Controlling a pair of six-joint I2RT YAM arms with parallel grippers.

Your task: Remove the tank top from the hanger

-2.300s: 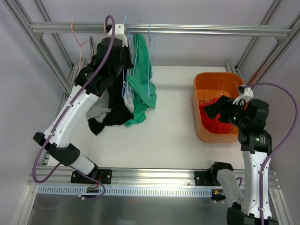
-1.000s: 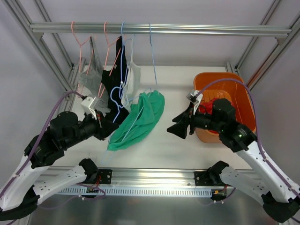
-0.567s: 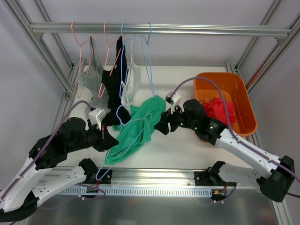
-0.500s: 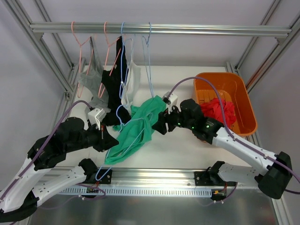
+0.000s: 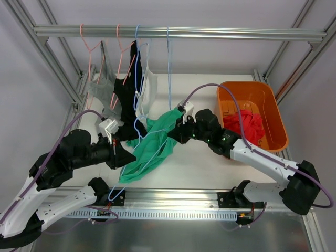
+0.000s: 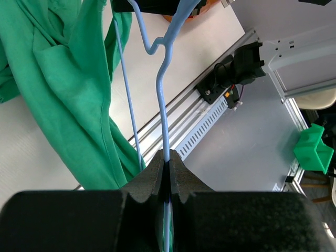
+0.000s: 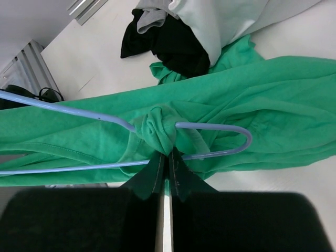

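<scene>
The hanger [image 6: 162,105] was anchored in the left gripper [image 6: 169,157]; the top [image 7: 273,100] was pinched by the right gripper [image 7: 167,156] for removal.

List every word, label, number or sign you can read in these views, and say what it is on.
None: no readable text in any view. The tank top, the hanger and the bin carry no visible print or label.

White table [image 5: 202,89]: orange bin [image 5: 257,97] stands at right side. Black garment [image 7: 173,44] and grey garment [image 7: 152,16] ends pool at left, green tank top [image 7: 236,52] hem touching beside them.
</scene>
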